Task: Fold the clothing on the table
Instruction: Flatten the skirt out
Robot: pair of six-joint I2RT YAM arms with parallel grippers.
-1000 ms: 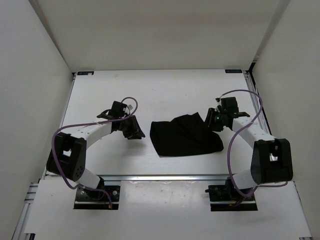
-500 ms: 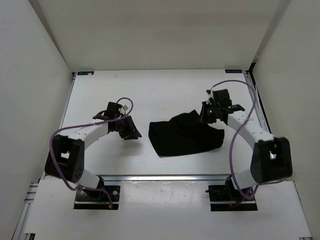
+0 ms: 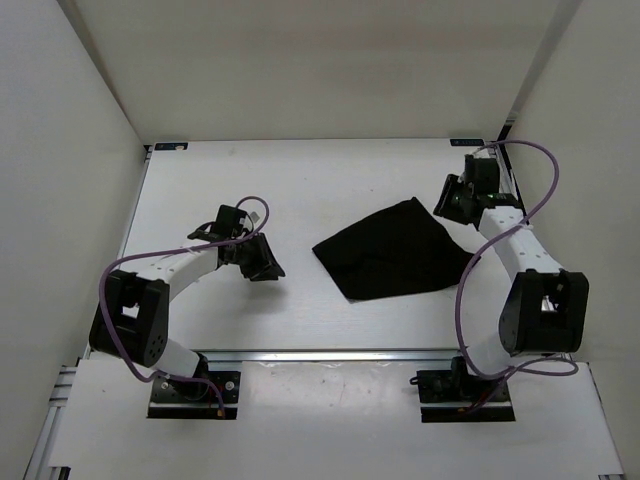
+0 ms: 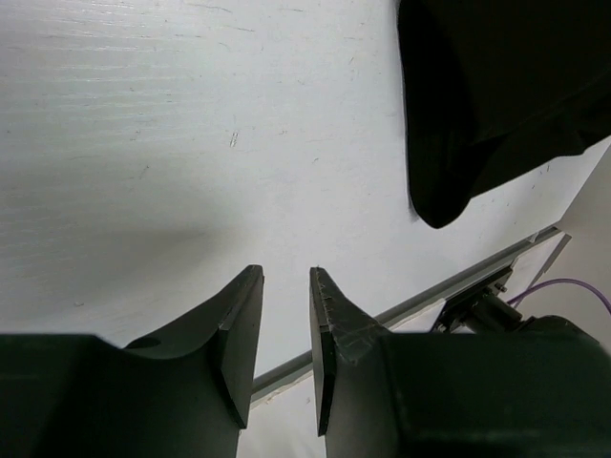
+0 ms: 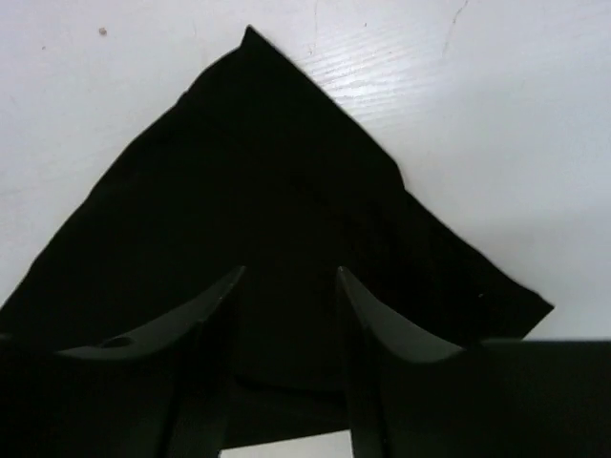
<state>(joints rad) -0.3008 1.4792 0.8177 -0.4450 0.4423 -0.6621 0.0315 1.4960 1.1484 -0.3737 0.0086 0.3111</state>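
The black clothing (image 3: 395, 250) lies spread as a flat, roughly four-cornered shape right of centre on the white table (image 3: 300, 180). My right gripper (image 3: 452, 198) hovers at its far right corner. In the right wrist view that gripper (image 5: 289, 277) stands open over the clothing (image 5: 258, 172), with dark cloth showing below the gap and nothing pinched. My left gripper (image 3: 262, 262) hovers above the table left of the clothing, apart from it. In the left wrist view it (image 4: 284, 277) is open and empty, and the clothing (image 4: 496, 95) fills the upper right.
White walls (image 3: 90, 120) close in the table on three sides. A silver rail (image 3: 330, 354) runs along the near edge, with the arm bases just in front of it. Purple cables (image 3: 540, 170) loop from both arms.
My right gripper has swung away to the far right, dragging a corner of the clothing and spreading the bunched cloth flatter. It pinched shut on the way and now stands open. The left gripper shifted slightly left.
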